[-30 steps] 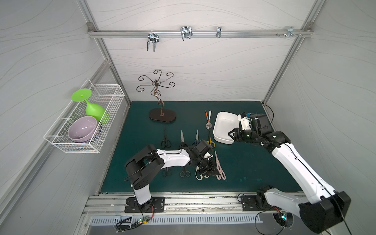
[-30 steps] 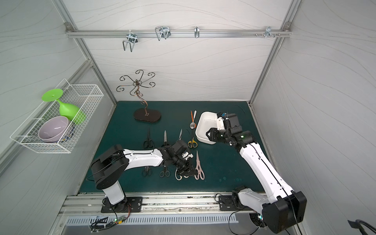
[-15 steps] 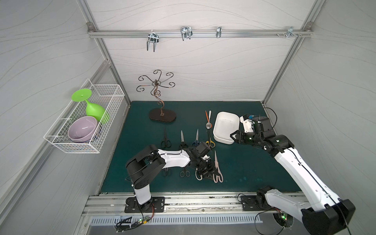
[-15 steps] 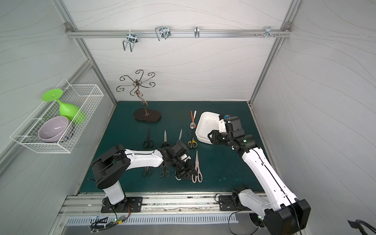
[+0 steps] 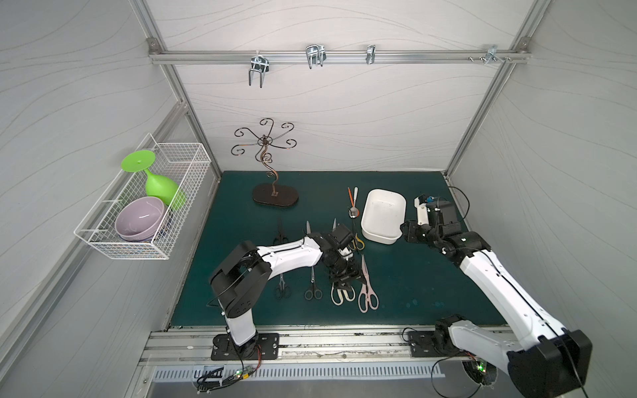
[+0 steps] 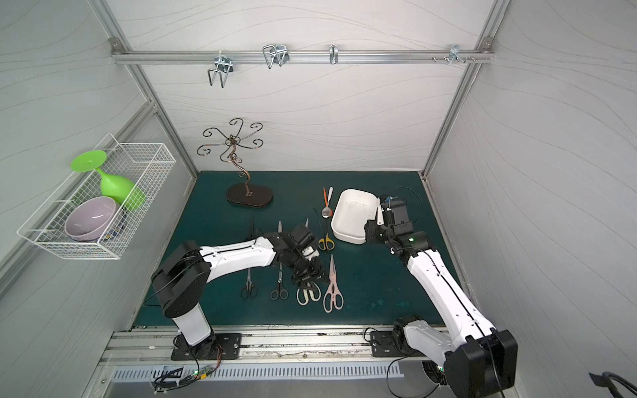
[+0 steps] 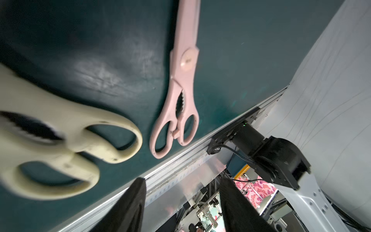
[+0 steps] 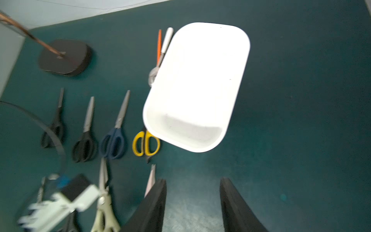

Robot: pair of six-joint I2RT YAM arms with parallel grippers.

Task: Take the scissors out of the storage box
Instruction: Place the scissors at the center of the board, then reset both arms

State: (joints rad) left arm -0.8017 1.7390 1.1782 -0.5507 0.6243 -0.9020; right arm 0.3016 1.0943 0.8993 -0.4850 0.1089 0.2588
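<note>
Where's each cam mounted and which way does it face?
Top views: high at the front, looking down at the mat; left arm, right arm show.
Left wrist: on left arm, facing cream shears, pink shears; left end effector shows.
Right wrist: on right arm, facing box; right end effector shows.
Shared: both wrists see cream shears.

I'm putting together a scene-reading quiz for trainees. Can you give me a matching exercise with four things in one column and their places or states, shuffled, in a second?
Things
1. storage box
2. pink shears
3. purple bowl
4. yellow-handled scissors

Places or states
A. in the wire basket
B. on the mat beside the cream shears
C. empty, in front of the right claw
D. between the blue-handled scissors and the storage box

Pairs: 1-C, 2-B, 3-A, 4-D
</note>
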